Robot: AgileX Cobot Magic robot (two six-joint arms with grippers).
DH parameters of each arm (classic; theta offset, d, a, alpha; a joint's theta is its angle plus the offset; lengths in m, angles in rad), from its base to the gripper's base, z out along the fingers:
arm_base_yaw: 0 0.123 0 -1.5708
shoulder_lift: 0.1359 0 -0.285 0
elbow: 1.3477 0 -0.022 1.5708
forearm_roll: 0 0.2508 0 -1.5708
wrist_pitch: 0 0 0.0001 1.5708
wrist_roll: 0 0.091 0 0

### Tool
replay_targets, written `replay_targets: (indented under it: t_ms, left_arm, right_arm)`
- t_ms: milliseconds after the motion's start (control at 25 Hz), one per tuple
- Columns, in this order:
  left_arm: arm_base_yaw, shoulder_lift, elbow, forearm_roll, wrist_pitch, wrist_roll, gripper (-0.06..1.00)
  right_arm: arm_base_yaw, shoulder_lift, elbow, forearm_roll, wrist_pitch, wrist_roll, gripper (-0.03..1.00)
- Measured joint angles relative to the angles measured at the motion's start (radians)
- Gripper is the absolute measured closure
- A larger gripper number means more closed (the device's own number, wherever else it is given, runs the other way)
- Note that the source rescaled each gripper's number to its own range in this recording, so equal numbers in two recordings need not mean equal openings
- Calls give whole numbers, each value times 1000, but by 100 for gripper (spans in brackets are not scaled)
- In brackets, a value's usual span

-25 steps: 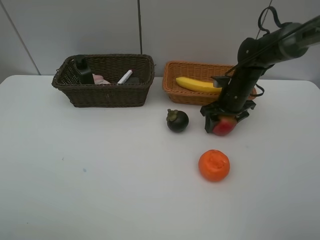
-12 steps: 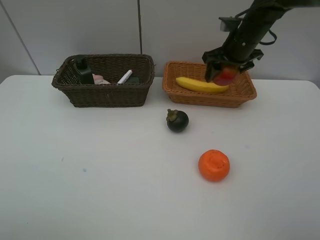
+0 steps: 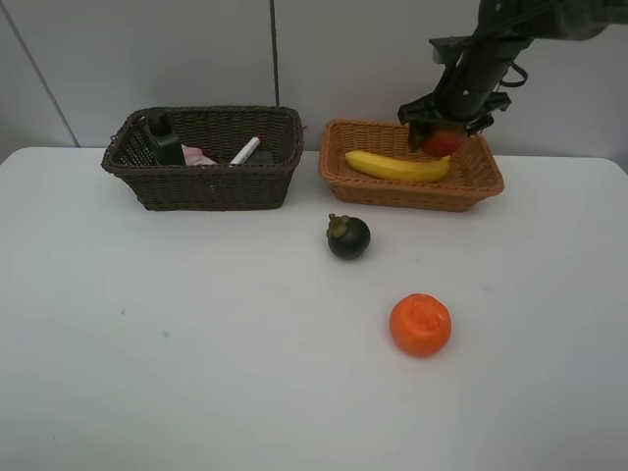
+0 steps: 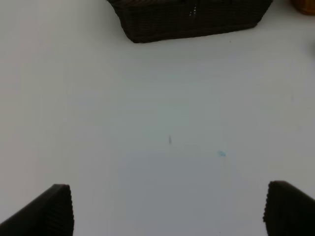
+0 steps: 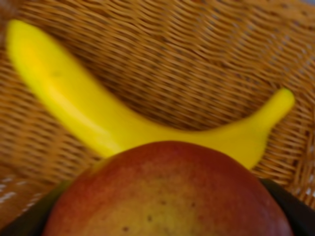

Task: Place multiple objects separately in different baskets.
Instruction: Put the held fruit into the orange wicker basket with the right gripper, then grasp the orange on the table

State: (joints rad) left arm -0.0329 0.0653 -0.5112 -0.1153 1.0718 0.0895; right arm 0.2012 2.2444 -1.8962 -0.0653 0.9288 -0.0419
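A: Right, high camera first. The right end effector (image 3: 442, 132) is up over the tan basket (image 3: 392, 192), and it's gripping the red fruit (image 3: 443, 143) between its jaws.

B: And the banana (image 3: 392, 167) lies along that basket's floor, just under the fruit. Out on the surface (image 3: 196, 343), the mangosteen (image 3: 348, 236) sits in front of the gap between the two baskets. The orange (image 3: 420, 324) is nearer the front edge, apart from it.

A: Dark basket (image 3: 206, 186) on the left: bottle (image 3: 162, 137) upright at its left end, marker (image 3: 245, 150) lying slantwise further right.

B: Left wrist view now. The left end effector (image 4: 170, 206) has its jaws spread wide above the white surface (image 4: 172, 98), with the dark basket (image 4: 192, 19) ahead of it.

A: Right wrist view. The red fruit (image 5: 167, 191) fills the foreground with dark fingers (image 5: 19, 221) hugging both sides. The banana (image 5: 98, 113) curves across the woven basket floor (image 5: 197, 59) behind it.
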Motion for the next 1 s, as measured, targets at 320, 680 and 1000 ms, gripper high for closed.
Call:
replay_targets:
  t_ms: [320, 680, 1000]
  left_arm:
    - [0, 0, 0, 0, 0, 0, -6]
    - [0, 0, 0, 0, 0, 0, -6]
    - [0, 0, 0, 0, 0, 0, -6]
  right_arm:
    - [-41, 13, -1, -10, 12, 42, -3]
    - [-43, -80, -3, 30, 206, 42, -3]
    - [-43, -247, 93, 107, 284, 42, -3]
